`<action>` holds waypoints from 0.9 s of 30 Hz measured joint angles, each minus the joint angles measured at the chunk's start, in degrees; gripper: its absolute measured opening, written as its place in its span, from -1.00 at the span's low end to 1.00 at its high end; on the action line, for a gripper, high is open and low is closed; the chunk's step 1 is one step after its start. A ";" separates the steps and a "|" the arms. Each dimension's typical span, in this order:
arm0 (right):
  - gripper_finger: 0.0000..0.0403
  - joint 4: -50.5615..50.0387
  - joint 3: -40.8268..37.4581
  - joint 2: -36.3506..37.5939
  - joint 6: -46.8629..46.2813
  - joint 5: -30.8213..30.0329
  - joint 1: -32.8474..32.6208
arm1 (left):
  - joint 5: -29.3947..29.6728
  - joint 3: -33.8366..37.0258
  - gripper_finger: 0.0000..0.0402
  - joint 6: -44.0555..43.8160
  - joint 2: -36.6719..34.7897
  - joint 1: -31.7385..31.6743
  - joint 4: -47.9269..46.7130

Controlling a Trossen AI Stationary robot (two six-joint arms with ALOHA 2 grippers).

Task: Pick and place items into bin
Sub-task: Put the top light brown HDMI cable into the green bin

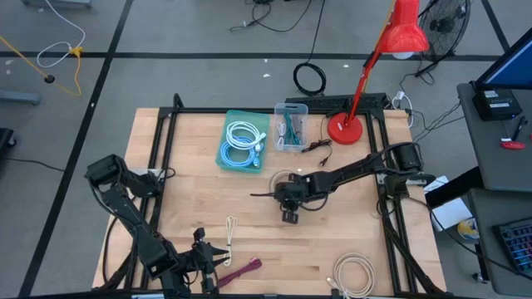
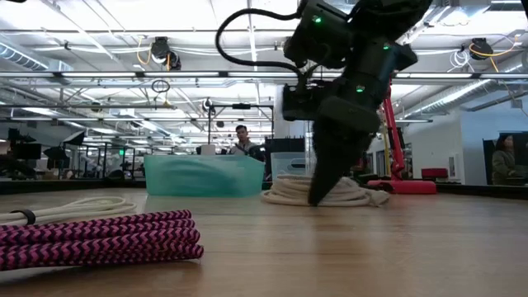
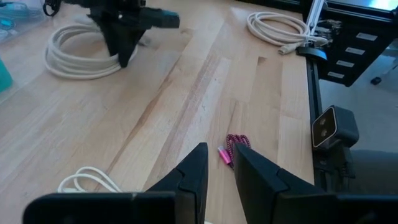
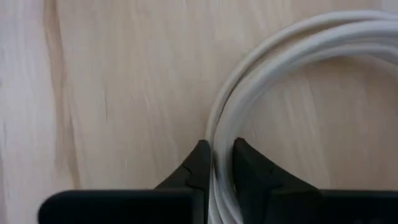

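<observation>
The right claw (image 4: 216, 163) is lowered to the middle of the wooden surface (image 1: 199, 199), where its fingers are clamped on the strands of a white coil (image 4: 298, 56); the coil is lying flat on the wood. The left claw (image 3: 219, 163) is held near the front edge with its fingers nearly together and nothing between them, just beside a maroon cord (image 3: 235, 146). A beige coil (image 1: 359, 274) is seen at the front right corner. A light blue coil (image 1: 241, 143) is already in the teal bin (image 1: 226, 124), beside a clear container (image 1: 291, 126).
</observation>
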State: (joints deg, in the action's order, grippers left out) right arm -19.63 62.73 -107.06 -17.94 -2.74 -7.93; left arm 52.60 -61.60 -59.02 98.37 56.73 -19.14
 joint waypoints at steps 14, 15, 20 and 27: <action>-0.93 -6.71 19.53 6.84 8.90 -5.11 4.08 | 0.40 0.02 -0.60 0.02 0.00 0.13 1.90; -0.93 -6.74 20.83 6.82 9.86 -4.75 4.96 | 0.44 0.02 -0.60 0.00 0.00 0.21 2.08; -0.93 -3.71 26.44 3.76 12.49 -1.32 10.85 | 0.54 0.02 -0.60 0.22 1.34 0.73 4.57; -0.93 -1.24 35.17 -4.14 17.80 3.17 15.86 | 5.00 0.02 -0.60 2.52 1.66 0.16 4.10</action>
State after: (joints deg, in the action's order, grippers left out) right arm -20.87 97.90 -111.20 -0.14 0.43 7.93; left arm 57.60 -61.58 -56.50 100.03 56.89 -15.04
